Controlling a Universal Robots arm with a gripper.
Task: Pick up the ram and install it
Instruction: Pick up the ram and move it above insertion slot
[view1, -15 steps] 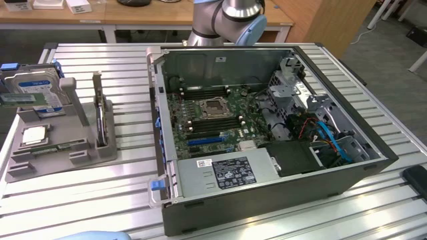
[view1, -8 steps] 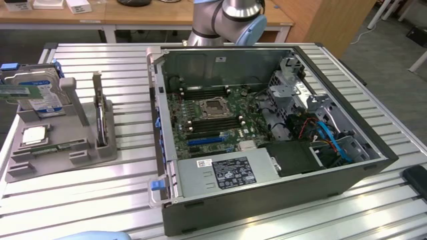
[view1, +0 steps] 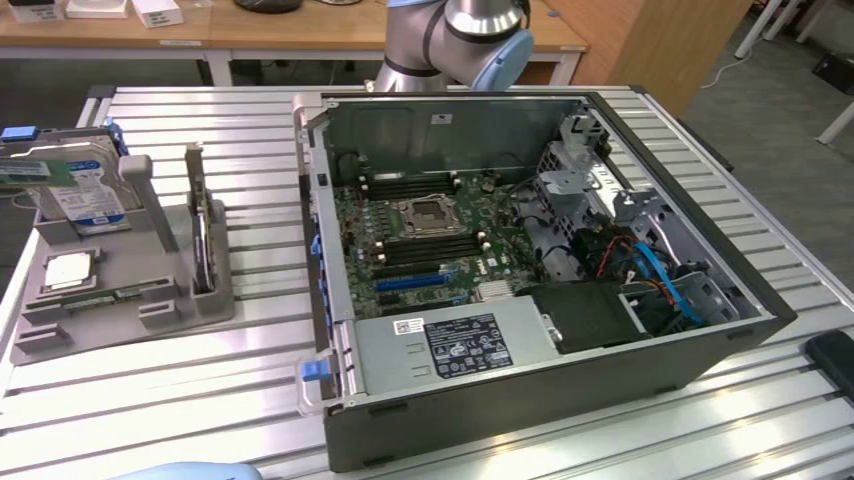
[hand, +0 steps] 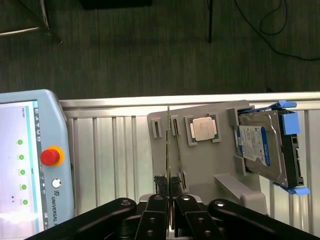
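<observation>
Ram held in pincer (hand: 169, 184).

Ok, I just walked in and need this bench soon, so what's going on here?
A robot arm is on the job of fitting ram into an open PC case. In the wrist view its tool holds the ram above a grey holder with a CPU and a hard drive. The ram is not yet in the case.
</observation>
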